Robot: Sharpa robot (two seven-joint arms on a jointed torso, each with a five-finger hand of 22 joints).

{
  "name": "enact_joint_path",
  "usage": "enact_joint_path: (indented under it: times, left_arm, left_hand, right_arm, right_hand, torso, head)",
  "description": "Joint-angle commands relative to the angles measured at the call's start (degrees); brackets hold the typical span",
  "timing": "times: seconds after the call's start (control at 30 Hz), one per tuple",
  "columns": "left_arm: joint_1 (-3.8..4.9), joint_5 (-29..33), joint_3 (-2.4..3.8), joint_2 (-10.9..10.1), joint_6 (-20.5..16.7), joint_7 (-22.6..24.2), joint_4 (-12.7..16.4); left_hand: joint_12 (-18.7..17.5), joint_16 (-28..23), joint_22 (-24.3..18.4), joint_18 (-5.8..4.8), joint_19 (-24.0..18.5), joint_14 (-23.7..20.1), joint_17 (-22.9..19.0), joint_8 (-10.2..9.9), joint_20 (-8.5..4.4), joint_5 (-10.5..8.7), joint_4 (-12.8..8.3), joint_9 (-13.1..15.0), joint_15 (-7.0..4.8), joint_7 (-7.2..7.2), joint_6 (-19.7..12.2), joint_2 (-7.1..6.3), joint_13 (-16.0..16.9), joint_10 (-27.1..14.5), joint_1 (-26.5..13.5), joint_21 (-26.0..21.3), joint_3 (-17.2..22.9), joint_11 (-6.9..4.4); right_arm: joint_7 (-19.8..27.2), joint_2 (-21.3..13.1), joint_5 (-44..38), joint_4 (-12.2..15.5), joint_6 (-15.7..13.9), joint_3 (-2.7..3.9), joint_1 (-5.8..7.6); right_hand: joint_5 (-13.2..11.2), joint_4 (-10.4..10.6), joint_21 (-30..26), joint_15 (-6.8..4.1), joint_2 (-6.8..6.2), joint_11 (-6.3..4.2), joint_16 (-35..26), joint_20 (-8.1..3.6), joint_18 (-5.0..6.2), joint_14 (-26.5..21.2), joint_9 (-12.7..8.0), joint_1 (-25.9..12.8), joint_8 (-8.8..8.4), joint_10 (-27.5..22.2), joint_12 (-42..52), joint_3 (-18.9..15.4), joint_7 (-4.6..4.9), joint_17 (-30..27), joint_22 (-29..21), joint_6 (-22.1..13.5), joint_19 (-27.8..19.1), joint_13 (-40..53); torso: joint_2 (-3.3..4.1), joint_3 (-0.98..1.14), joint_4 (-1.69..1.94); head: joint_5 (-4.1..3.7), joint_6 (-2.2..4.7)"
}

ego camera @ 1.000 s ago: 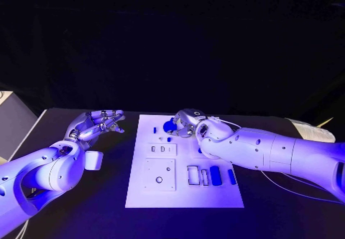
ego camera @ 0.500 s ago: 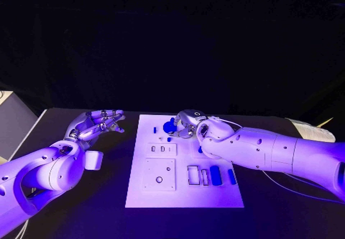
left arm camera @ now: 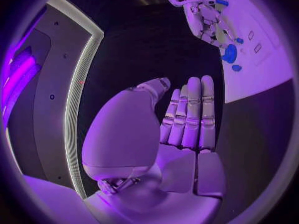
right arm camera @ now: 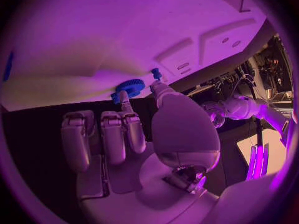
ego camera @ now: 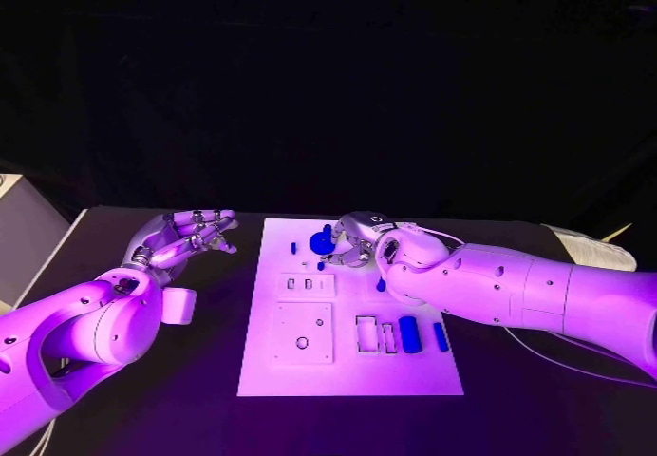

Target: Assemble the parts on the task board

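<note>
The white task board (ego camera: 349,366) lies in the middle of the black table. A blue gear (ego camera: 323,242) (right arm camera: 129,88) (left arm camera: 229,53) sits at the board's far left part, and my right hand (ego camera: 362,237) (right arm camera: 134,129) touches it with a fingertip, the thumb clear of it. A small blue peg (right arm camera: 156,73) stands just beside the thumb. Two blue oblong parts (ego camera: 409,334) (ego camera: 441,336) lie near the board's right edge, next to empty slots (ego camera: 368,334). My left hand (ego camera: 185,237) (left arm camera: 187,119) hovers off the board's left side, fingers straight and holding nothing.
Two white square blocks (ego camera: 309,284) (ego camera: 303,332) with holes sit on the board's left half. Small blue pegs (ego camera: 293,248) (ego camera: 322,266) stand near the gear. A grey box (ego camera: 21,237) is at the table's left edge, and pale papers (ego camera: 595,252) lie at the right.
</note>
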Motion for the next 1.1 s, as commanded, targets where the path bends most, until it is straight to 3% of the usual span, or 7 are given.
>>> enact_joint_path:
  times: [0.03, 0.3, 0.4, 0.57, 0.77, 0.93, 1.1]
  left_arm:
    - [0.03, -0.27, 0.04, 0.12, 0.52, 0.4, 0.06]
    - [0.02, -0.27, 0.04, 0.04, 0.47, 0.49, -0.11]
    - [0.02, -0.27, 0.04, 0.0, 0.44, 0.55, -0.22]
    - [0.02, -0.25, 0.04, -0.03, 0.39, 0.64, -0.42]
    - [0.01, -0.19, 0.04, -0.03, 0.45, 0.72, -0.54]
    - [0.01, -0.15, 0.04, 0.04, 0.58, 0.79, -0.55]
    - [0.0, -0.11, 0.04, 0.21, 0.79, 0.85, -0.6]
  left_hand:
    - [0.09, 0.26, 0.06, 0.15, -0.27, -0.37, -0.06, 0.16, 0.0, -0.27, 0.11, 0.09, -0.18, -0.02, -0.2, 0.04, -0.04, -0.36, -0.08, 0.35, 0.38, -0.01]
    - [0.12, 0.37, 0.19, 0.15, -0.43, -0.44, -0.13, 0.19, 0.03, -0.28, 0.12, 0.1, -0.17, -0.03, -0.23, 0.03, -0.03, -0.37, -0.15, 0.52, 0.42, -0.01]
    - [0.12, 0.37, 0.19, 0.15, -0.43, -0.44, -0.13, 0.19, 0.03, -0.28, 0.12, 0.1, -0.17, -0.03, -0.23, 0.03, -0.03, -0.37, -0.15, 0.52, 0.42, -0.01]
    - [0.12, 0.37, 0.19, 0.15, -0.43, -0.44, -0.13, 0.19, 0.03, -0.28, 0.12, 0.1, -0.17, -0.03, -0.23, 0.03, -0.03, -0.37, -0.15, 0.52, 0.42, -0.01]
    - [0.12, 0.37, 0.19, 0.15, -0.43, -0.44, -0.13, 0.19, 0.03, -0.28, 0.12, 0.1, -0.17, -0.03, -0.23, 0.03, -0.03, -0.37, -0.15, 0.52, 0.42, -0.01]
    - [0.14, 0.43, 0.25, 0.16, -0.52, -0.47, -0.17, 0.21, 0.04, -0.28, 0.11, 0.12, -0.16, -0.03, -0.24, 0.03, -0.03, -0.38, -0.17, 0.61, 0.45, -0.01]
    - [0.14, 0.43, 0.25, 0.16, -0.52, -0.47, -0.17, 0.21, 0.04, -0.28, 0.11, 0.12, -0.16, -0.03, -0.24, 0.03, -0.03, -0.38, -0.17, 0.61, 0.45, -0.01]
  right_arm:
    - [0.19, -0.52, -0.85, 0.62, -1.49, -0.01, -0.01]
    - [2.17, -3.55, 0.74, 3.01, -9.49, 0.23, 0.25]
    - [5.15, -5.24, 4.28, 4.17, -12.58, 0.36, 0.77]
    - [11.52, -8.43, 13.7, 6.3, -14.32, 0.5, 1.87]
    - [18.75, -13.81, 24.23, 7.92, -10.09, 0.62, 3.23]
    - [22.35, -17.71, 26.46, 6.23, -4.1, 0.6, 3.59]
    - [23.68, -19.98, 25.05, 4.48, -1.68, 0.51, 3.26]
  right_hand:
    - [-0.27, -0.05, -0.02, 0.14, 0.21, 0.05, 0.25, 0.11, -0.37, 5.88, 0.05, 0.46, 0.27, 6.02, 0.12, 0.11, 0.11, 15.09, 13.53, 0.44, 5.31, 15.08]
    - [1.32, -0.28, -0.12, -0.04, 0.13, -0.04, 0.25, -0.08, -0.34, 5.88, -0.14, 2.01, 0.04, 6.02, 0.12, 0.9, 0.06, 15.09, 13.43, 0.64, 5.26, 15.08]
    - [1.66, -0.5, -0.5, -0.07, -0.04, 0.0, 0.25, -0.14, -0.22, 5.88, -0.33, 4.42, -0.25, 6.02, 0.12, 1.98, 0.13, 15.09, 13.04, 0.69, 5.08, 15.08]
    - [1.34, -1.4, -0.82, 0.04, -0.41, 0.13, 0.25, -0.08, -0.13, 5.88, -0.62, 8.55, -0.71, 6.02, 0.12, 3.77, 0.31, 15.09, 12.74, 0.63, 4.92, 15.08]
    - [-1.05, -4.24, -1.08, -0.14, -1.34, 0.11, 0.25, -0.15, -0.05, 5.88, -0.68, 14.42, -0.34, 6.02, 0.12, 6.44, 0.27, 15.09, 12.52, 1.96, 4.78, 15.08]
    - [-1.88, -5.7, -0.87, -0.31, -2.75, 0.05, 0.25, -0.32, -0.12, 5.88, -0.81, 16.49, -0.29, 6.02, 0.12, 7.02, 0.19, 15.09, 12.76, 2.25, 4.89, 15.08]
    - [-2.59, -6.11, -1.02, -0.11, -3.74, 0.01, 0.25, -0.25, -0.08, 5.88, -1.03, 17.11, -0.62, 6.02, 0.12, 6.53, 0.23, 15.09, 12.62, 1.68, 4.81, 15.08]
  torso:
    - [-0.03, -0.04, 0.08]
    - [-0.11, 0.04, -0.17]
    - [-0.09, 0.08, -0.24]
    - [-0.26, 0.23, -0.62]
    - [-0.51, 0.51, -1.15]
    - [-0.61, 0.73, -1.59]
    - [-0.73, 0.94, -1.74]
  head:
    - [0.04, 0.0]
    - [0.16, 0.2]
    - [0.1, 0.32]
    - [0.22, 0.44]
    - [0.15, 0.4]
    - [0.06, 0.34]
    - [-0.23, 0.23]
